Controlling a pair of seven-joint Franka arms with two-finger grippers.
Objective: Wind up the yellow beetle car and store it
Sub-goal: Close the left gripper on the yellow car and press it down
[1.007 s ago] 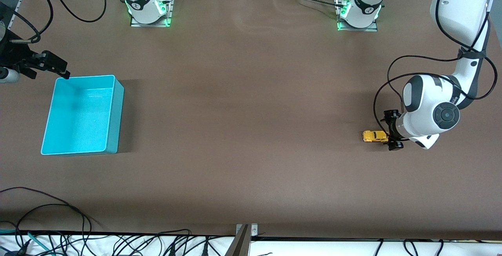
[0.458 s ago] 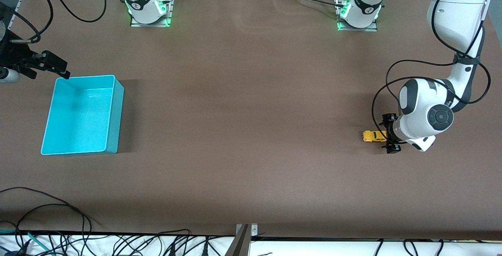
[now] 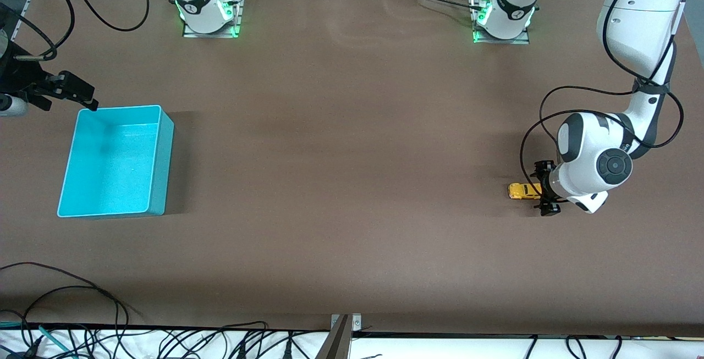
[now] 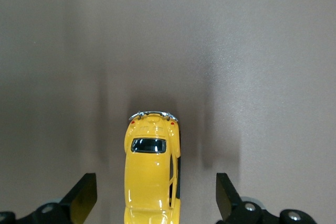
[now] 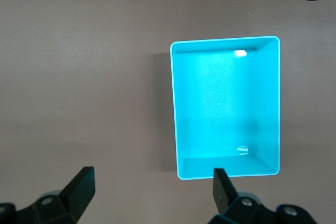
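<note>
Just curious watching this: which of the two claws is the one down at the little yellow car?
The left gripper: it sits low with its open fingers either side of the yellow beetle car. The right gripper waits, open, at the turquoise bin.

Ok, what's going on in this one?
The left claw is low over the yellow beetle car, which sits on the table toward the left arm's end. The claw is open, one finger on each side of the car, not gripping it yet. The right arm waits at its own end, its right claw open above the turquoise bin, which has nothing in it. So the car is neither picked up nor stored.
</note>
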